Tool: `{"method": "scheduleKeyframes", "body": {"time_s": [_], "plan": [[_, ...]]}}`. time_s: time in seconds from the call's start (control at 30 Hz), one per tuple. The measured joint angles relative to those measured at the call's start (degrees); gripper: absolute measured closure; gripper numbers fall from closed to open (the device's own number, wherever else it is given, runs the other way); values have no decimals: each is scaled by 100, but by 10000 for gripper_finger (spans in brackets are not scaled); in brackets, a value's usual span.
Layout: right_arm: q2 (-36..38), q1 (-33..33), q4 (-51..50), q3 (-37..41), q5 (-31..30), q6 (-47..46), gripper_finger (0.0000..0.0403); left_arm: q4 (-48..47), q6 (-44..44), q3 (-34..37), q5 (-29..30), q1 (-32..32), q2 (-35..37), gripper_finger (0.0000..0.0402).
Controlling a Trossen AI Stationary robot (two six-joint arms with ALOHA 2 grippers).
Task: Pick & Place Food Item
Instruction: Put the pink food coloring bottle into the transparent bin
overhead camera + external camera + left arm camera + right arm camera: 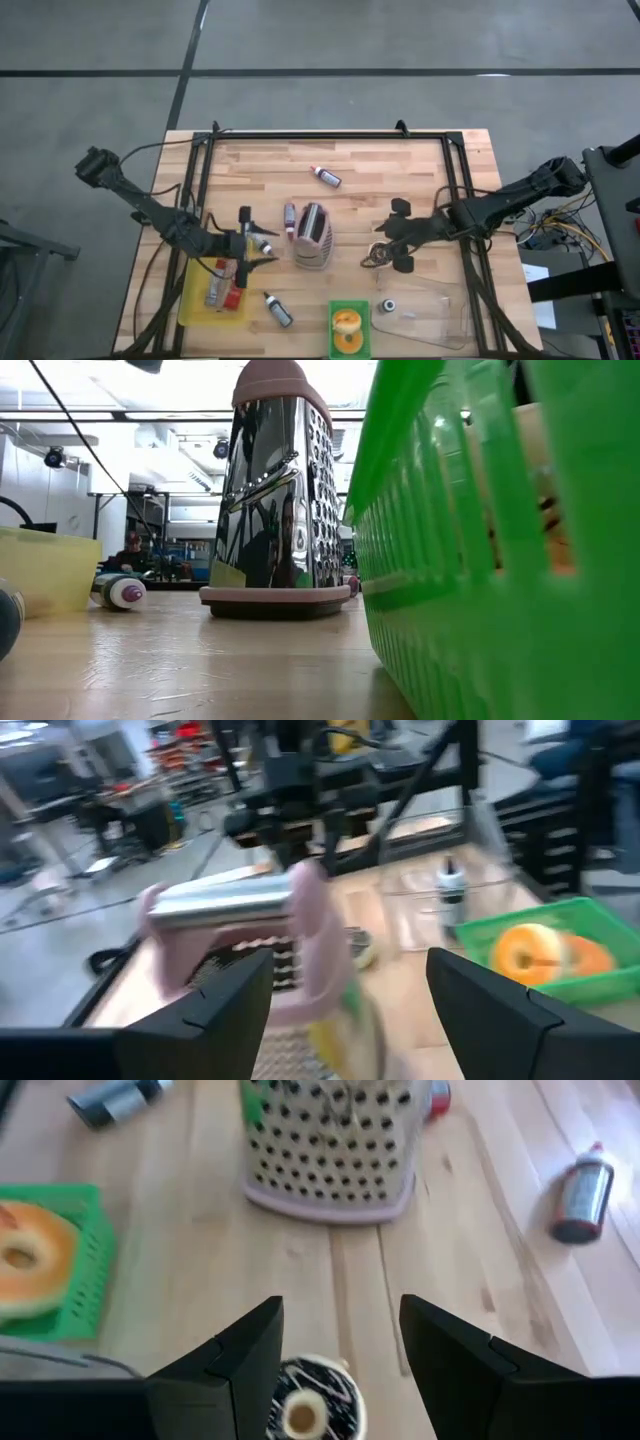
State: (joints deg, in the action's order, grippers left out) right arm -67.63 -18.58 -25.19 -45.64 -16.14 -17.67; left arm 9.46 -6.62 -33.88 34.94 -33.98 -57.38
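From table height the green basket [480,540] fills my right side and runs off the edge, hiding its contents. My left wrist feed is smeared; the grater [250,935] is a blur. The striped thing [305,1405] between the right pincer's fingers is cut off.

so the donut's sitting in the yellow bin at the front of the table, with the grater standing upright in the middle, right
Not quite. The donut sits in the green basket, not the yellow bin, which is off to the left and holds other items. The high view shows this. The rest holds: the basket is at the table's front edge, and the grater stands upright in the middle.
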Motion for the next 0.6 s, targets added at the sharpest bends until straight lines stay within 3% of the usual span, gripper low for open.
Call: {"method": "scheduleKeyframes", "body": {"time_s": [0.3, 0.6], "plan": [[-1112, 844, -1188, -801, 712, 427, 204, 11, 447, 889, 561, 4, 698, 136], [-1105, 1537, -1619, -660, 1672, 583, 204, 389, 519, 1401, 577, 4, 1088, 136]]}}
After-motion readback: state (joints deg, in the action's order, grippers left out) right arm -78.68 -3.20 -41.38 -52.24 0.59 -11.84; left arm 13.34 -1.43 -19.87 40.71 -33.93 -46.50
